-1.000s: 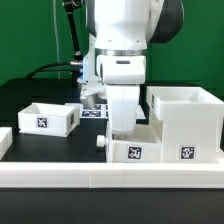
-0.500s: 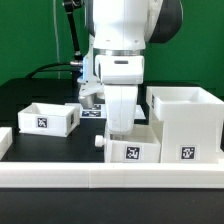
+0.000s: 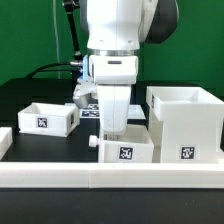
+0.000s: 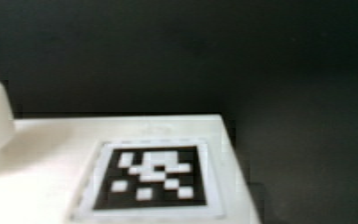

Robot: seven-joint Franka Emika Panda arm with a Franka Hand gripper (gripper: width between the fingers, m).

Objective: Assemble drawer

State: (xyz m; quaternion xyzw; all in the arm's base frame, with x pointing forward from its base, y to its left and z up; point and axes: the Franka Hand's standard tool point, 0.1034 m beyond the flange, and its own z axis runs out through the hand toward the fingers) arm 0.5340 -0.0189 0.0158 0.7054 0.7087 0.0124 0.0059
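The drawer is in three white tagged parts in the exterior view. The large boxy housing stands at the right. One small open-top tray sits at the left. A second small tray, with its knob pointing left, sits in the middle beside the housing. My gripper reaches straight down into this middle tray, and its fingertips are hidden behind the tray wall. It appears shut on the tray wall. The wrist view shows a tag on a white surface close up, with no fingers visible.
A long low white rail runs along the front of the table. The marker board lies flat behind the trays. A black cable hangs at the back left over the dark tabletop.
My gripper and the middle tray have moved together a little toward the exterior view's left, away from the housing. The left tray has not moved.
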